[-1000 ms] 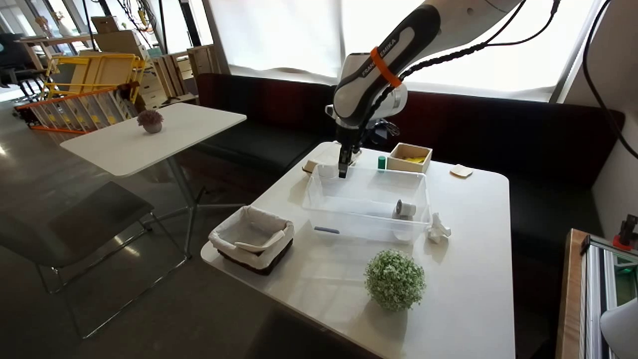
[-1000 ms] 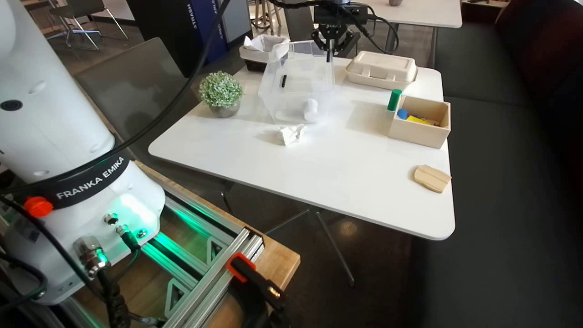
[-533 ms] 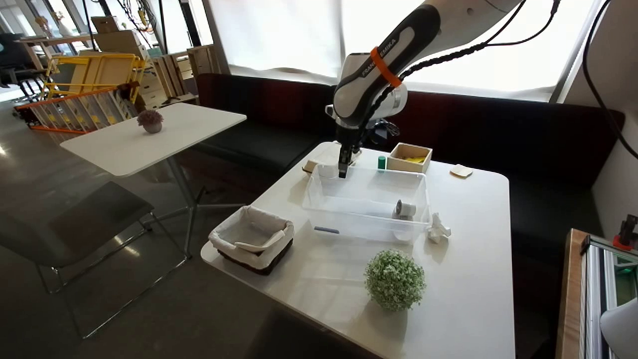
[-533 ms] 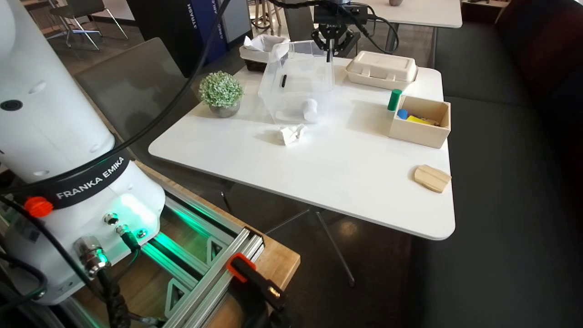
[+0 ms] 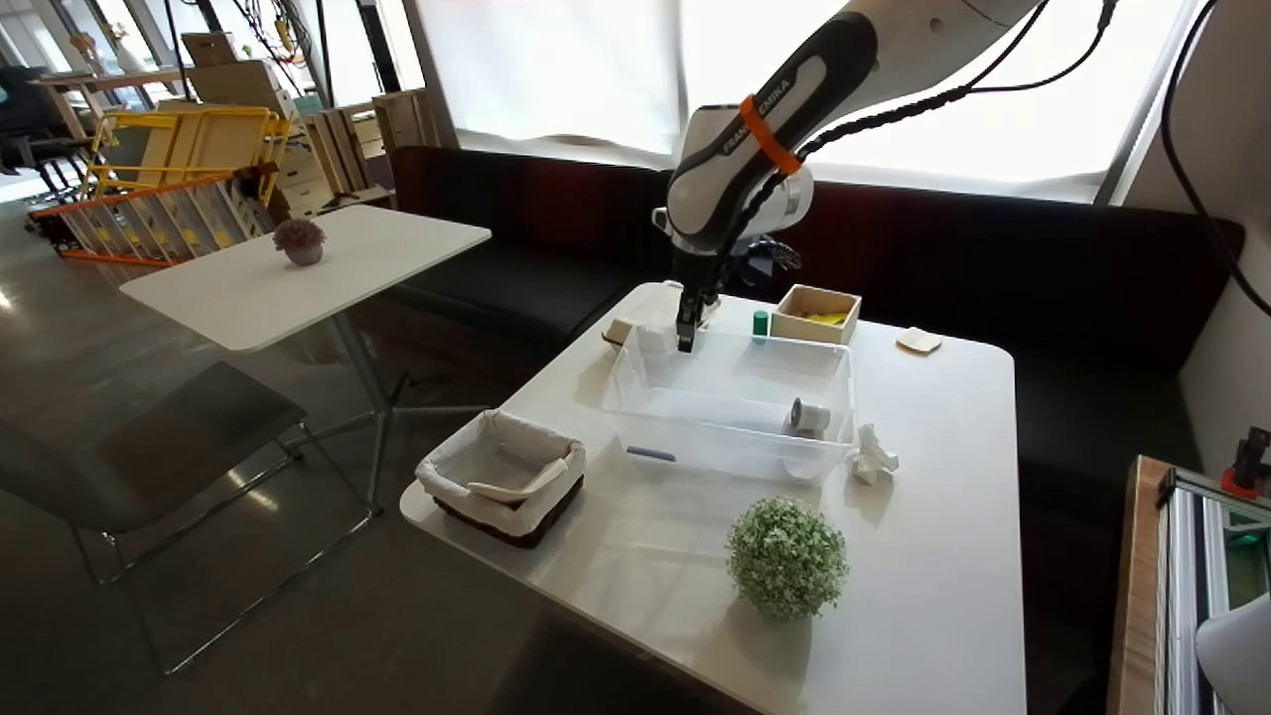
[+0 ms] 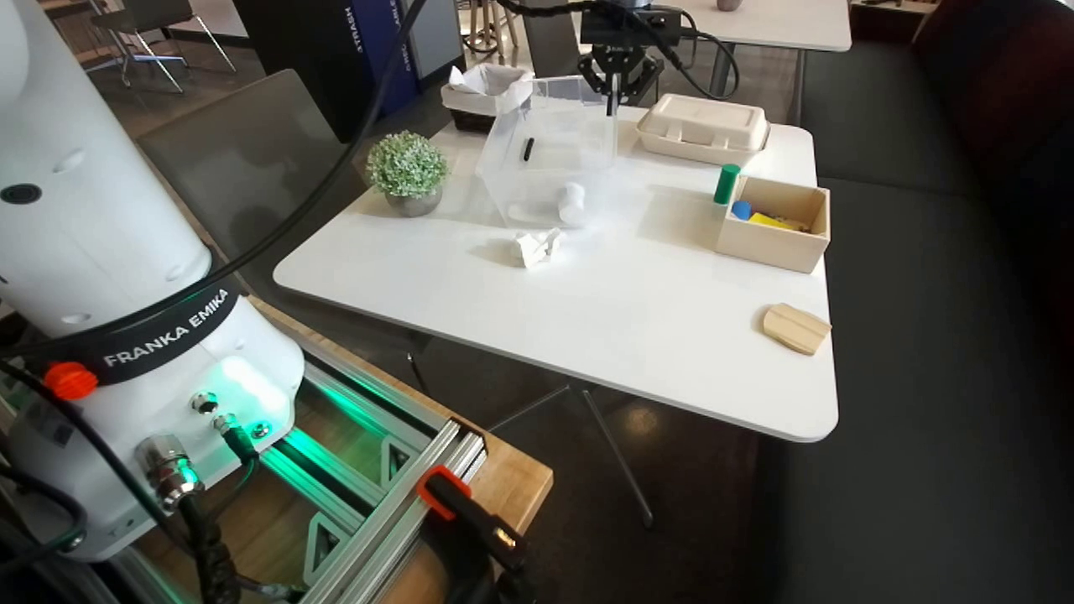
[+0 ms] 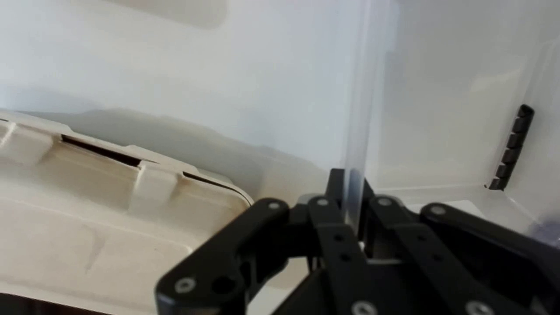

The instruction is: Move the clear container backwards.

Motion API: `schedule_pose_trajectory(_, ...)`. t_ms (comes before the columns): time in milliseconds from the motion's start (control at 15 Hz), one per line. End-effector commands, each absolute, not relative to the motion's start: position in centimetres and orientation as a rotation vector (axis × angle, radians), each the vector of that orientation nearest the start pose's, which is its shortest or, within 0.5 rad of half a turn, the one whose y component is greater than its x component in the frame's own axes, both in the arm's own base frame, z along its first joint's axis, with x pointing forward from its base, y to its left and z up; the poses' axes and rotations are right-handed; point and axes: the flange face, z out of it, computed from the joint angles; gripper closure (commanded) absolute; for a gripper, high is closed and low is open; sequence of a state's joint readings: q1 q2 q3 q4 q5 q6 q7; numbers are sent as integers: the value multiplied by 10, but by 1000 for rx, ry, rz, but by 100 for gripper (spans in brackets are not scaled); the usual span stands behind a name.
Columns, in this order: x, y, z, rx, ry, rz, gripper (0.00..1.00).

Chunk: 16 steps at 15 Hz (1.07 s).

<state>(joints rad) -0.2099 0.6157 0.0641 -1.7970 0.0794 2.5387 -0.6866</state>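
The clear container (image 5: 725,447) is a wide see-through bin on the white table, and it also shows in an exterior view (image 6: 545,189). A white cup (image 5: 809,415) and a black coiled piece (image 7: 511,148) lie inside it. My gripper (image 5: 686,343) points down at the container's edge near the beige takeout box, as an exterior view (image 6: 612,105) also shows. In the wrist view the container's rim (image 7: 361,109) runs between the fingertips of the gripper (image 7: 350,188), which are closed on it. The lower part of the rim is partly hidden by the fingers.
A beige takeout box (image 6: 705,126) stands close beside the gripper. A lined basket (image 5: 501,477), a potted plant (image 5: 787,558) and crumpled paper (image 6: 538,247) stand around the container. A wooden box (image 6: 776,222), a green cylinder (image 6: 727,184) and a wooden piece (image 6: 795,328) are farther off.
Between half a second ago and now, my gripper has shifted very slightly, and the container's gripped end and the black piece have shifted slightly with it. The other objects have not moved.
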Motion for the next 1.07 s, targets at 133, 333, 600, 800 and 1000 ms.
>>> schedule_pose_trajectory(133,678,-93,206,-3051,-621,-216,98)
schedule_pose_trajectory(333,690,-85,202,-3066,-547,-244,98)
schedule_pose_trajectory(600,705,-74,203,-3081,-450,-270,98)
schedule_pose_trajectory(800,717,-65,200,-3102,-365,-305,98)
schedule_pose_trajectory(1000,728,-60,197,-3128,-282,-335,98)
